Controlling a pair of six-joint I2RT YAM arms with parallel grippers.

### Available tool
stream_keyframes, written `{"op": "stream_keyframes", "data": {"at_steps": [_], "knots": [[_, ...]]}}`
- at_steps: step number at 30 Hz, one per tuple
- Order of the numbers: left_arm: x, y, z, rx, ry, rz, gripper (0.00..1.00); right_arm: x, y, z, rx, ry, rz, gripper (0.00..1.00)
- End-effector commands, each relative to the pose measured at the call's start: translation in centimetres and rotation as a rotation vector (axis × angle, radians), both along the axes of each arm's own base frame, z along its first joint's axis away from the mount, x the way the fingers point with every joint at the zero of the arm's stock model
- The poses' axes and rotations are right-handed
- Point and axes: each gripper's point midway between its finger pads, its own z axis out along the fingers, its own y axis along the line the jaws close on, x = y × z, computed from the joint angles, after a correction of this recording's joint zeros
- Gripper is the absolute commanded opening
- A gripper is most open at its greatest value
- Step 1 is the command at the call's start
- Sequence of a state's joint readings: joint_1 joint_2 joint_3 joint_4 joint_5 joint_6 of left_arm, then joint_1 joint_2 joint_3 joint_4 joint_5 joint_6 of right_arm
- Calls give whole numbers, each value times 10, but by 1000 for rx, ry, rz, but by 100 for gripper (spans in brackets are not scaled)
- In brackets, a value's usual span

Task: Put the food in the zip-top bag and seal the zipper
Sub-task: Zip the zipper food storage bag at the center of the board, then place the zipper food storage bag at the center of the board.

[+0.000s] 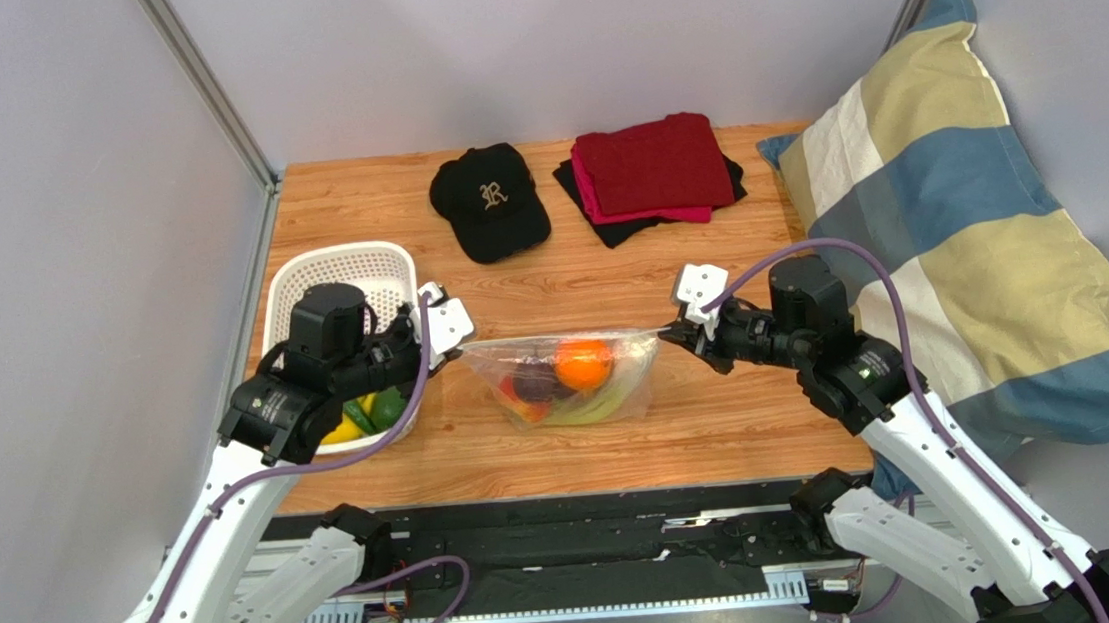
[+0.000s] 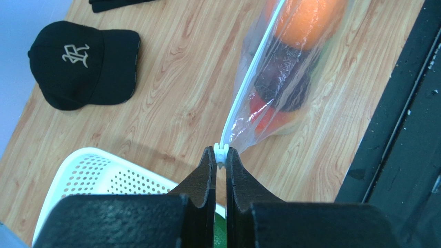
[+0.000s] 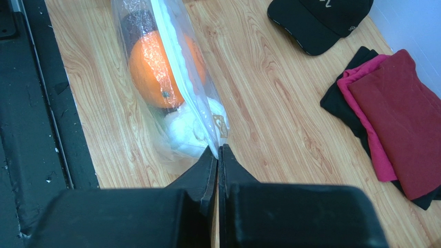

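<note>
The clear zip-top bag (image 1: 567,381) hangs stretched between my two grippers over the wooden table. Inside it lie food pieces: an orange (image 1: 582,364), a dark purple fruit (image 2: 282,77), a red fruit (image 2: 266,116) and a pale stalk (image 3: 186,129). My left gripper (image 2: 221,153) is shut on the white slider at the left end of the zipper (image 2: 248,72). My right gripper (image 3: 218,151) is shut on the bag's right corner, beside the orange (image 3: 152,70). The zipper strip (image 3: 165,31) runs taut between both grippers.
A white basket (image 1: 360,261) stands at the left under my left arm, with green and yellow pieces (image 1: 374,412) showing in it. At the back lie a black cap (image 1: 489,197) and folded red and black cloths (image 1: 654,168). A striped pillow (image 1: 945,217) leans at the right.
</note>
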State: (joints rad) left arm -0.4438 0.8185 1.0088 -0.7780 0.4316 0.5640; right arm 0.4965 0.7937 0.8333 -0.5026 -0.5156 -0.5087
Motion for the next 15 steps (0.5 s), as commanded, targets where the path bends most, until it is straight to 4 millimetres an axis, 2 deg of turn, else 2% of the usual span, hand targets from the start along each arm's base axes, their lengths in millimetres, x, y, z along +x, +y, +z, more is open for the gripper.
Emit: {"op": "stream_keyframes", "data": {"at_steps": [1,4,7,8,9,12,15], "knots": [[-5,28,-1,76,-39,75,0,7,-17,22,1,-49,-97,0],[-20,18,7,29,-18,5,0,-3,-14,30,28,-34,-68,0],[-39,9,25,-25,15,-65,0,-16,-12,43,63,-10,-39,0],[-44,6,28,-35,29,-85,0,-22,-12,42,62,20,-30,0],[-56,3,34,-52,56,-128,0,-26,-12,43,67,40,-27,0],[-68,-2,35,-67,136,-163,0,-42,-12,42,74,120,-7,0],[-64,-5,24,-60,203,-152,0,-45,-14,27,53,180,-26,0]]}}
